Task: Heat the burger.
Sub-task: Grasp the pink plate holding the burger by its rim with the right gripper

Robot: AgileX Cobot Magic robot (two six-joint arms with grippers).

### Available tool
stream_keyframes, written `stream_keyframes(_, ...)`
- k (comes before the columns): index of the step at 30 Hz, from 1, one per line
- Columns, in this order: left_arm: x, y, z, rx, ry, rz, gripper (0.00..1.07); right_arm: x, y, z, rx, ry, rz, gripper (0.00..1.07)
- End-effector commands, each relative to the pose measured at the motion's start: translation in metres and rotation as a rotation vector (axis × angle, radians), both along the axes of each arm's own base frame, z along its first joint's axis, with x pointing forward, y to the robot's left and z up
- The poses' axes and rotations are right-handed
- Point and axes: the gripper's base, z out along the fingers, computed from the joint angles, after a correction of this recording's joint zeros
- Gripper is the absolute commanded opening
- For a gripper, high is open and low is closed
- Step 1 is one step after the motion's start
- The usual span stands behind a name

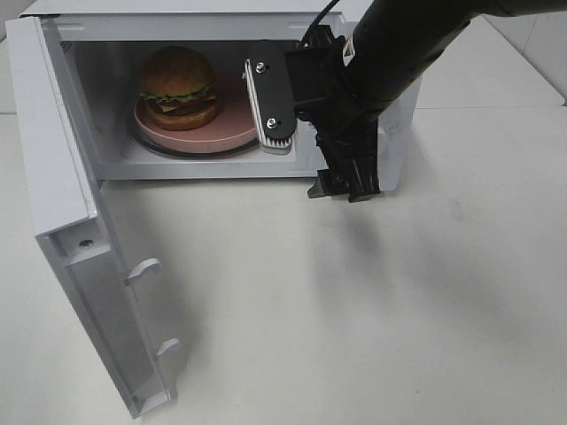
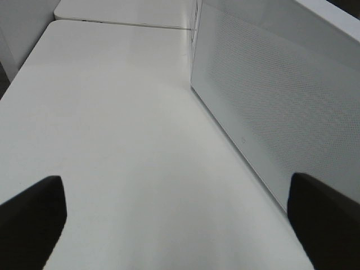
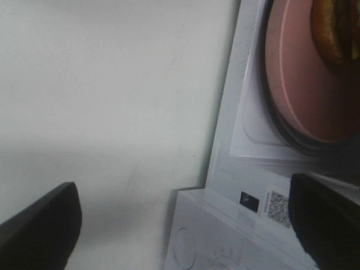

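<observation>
**Exterior high view.** One microwave (image 1: 204, 168) stands on the table (image 1: 354, 310) in the upper left of the frame. Its one door (image 1: 80, 266) is swung fully open toward the lower left. Two latch hooks (image 1: 142, 270) project from the door's inner face.

Inside the cavity lies one pink plate (image 1: 230, 128). One burger (image 1: 177, 84) sits upright on the left part of that plate.

One arm (image 1: 399, 44) is visible. It enters from the upper right and ends at the right edge of the cavity opening, beside the plate and apart from the burger. It does not touch the plate.

**Hands.** The right hand (image 3: 185, 230) is released: its two fingertips (image 3: 39, 230) stand wide apart and grasp nothing. The left hand (image 2: 180, 225) is also released, its two fingertips (image 2: 31, 225) spread. It hangs over the table beside one white perforated panel (image 2: 270, 101).
</observation>
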Motion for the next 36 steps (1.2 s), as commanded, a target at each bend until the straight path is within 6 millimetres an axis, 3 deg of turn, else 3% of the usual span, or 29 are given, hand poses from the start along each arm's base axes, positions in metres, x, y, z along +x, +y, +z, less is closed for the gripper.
stream_keyframes(1,-0.002,-0.001,0.0,-0.007,-0.022,-0.001,1.0,0.005,0.008,-0.005,0.011,-0.053,-0.002,0.95)
stream_keyframes(11,-0.002,-0.001,0.0,-0.007,-0.022,-0.001,1.0,0.015,0.016,-0.018,0.033,-0.068,0.002,0.93)
stream_keyframes(16,-0.002,-0.001,0.0,-0.007,-0.022,-0.001,1.0,0.035,0.03,-0.021,0.055,-0.078,-0.019,0.91)
stream_keyframes(19,-0.002,-0.001,0.0,-0.007,-0.022,-0.001,1.0,0.036,0.033,-0.023,0.054,-0.076,-0.017,0.9)
stream_keyframes(23,-0.002,-0.001,0.0,-0.007,-0.022,-0.001,1.0,0.046,0.05,-0.032,0.055,-0.077,-0.004,0.89)
stream_keyframes(36,-0.002,-0.001,0.0,-0.007,-0.022,-0.001,1.0,0.071,0.07,-0.051,0.068,-0.075,-0.023,0.88)
